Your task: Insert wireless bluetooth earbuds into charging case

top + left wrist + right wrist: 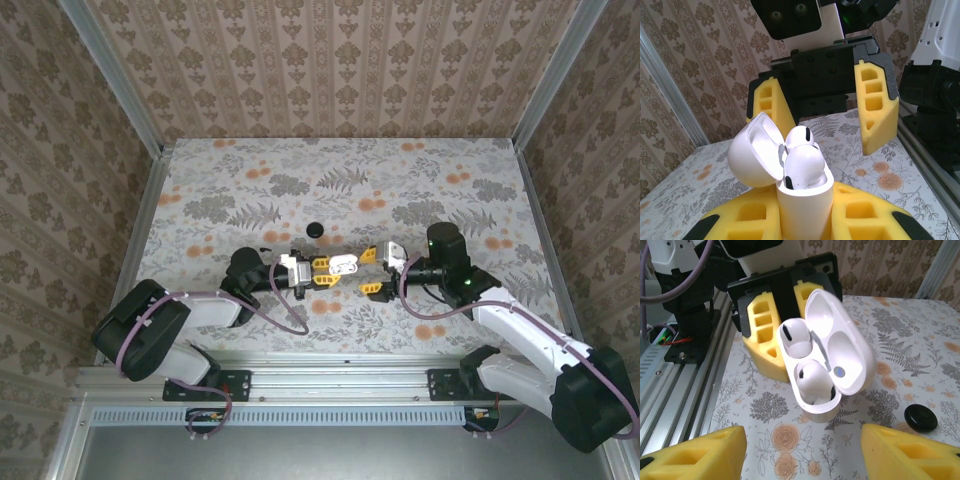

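Left gripper [324, 272]: clenched on the lower body of the white charging case [805, 205], yellow fingers pressed to either side.
Charging case: sat between the two grippers near the middle of the tabletop [300, 170], lid swung open and leaning back.
Earbuds [812, 382]: two white pieces sat side by side in the open case, tops above the rim.
Right gripper [374, 273]: released, yellow fingers spread, facing the case, near but apart, grasping nothing.
Black disc [317, 229]: lay flat on the floral tabletop beyond the grippers.
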